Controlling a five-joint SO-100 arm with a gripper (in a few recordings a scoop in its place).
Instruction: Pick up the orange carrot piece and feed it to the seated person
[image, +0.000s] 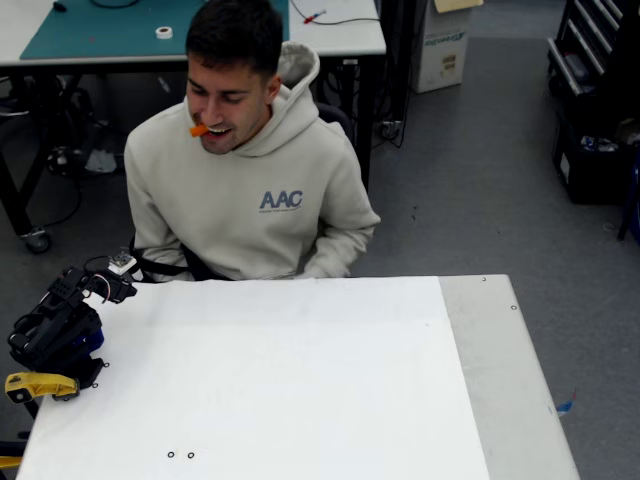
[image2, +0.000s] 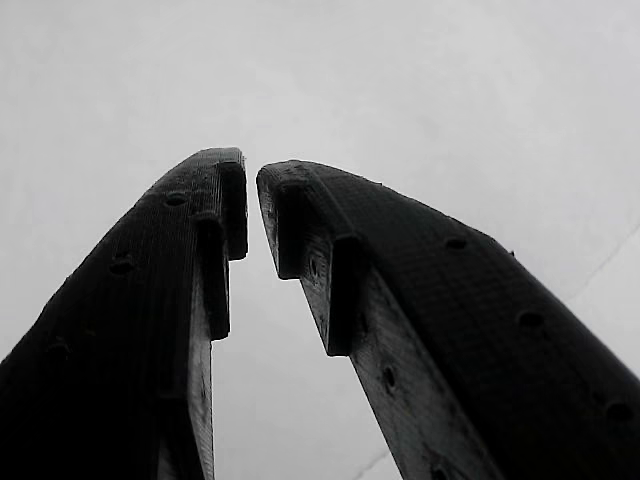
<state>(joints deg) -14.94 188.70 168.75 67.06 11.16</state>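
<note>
My white tabletop (image: 300, 380) is bare; the hand (image2: 251, 190), folded back at its left edge in the fixed view, is nearly closed on nothing. Beyond, the seated person (image: 250, 190) holds the orange carrot piece (image: 199, 130) in his mouth, so I judge feeding done.

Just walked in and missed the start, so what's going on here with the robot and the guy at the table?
The seated person behind the white table has the orange carrot piece sticking out of the mouth, so the feeding looks done. The black arm is folded at the table's left edge in the fixed view. In the wrist view its gripper holds nothing, the fingertips nearly together with a thin gap over the bare tabletop.
</note>
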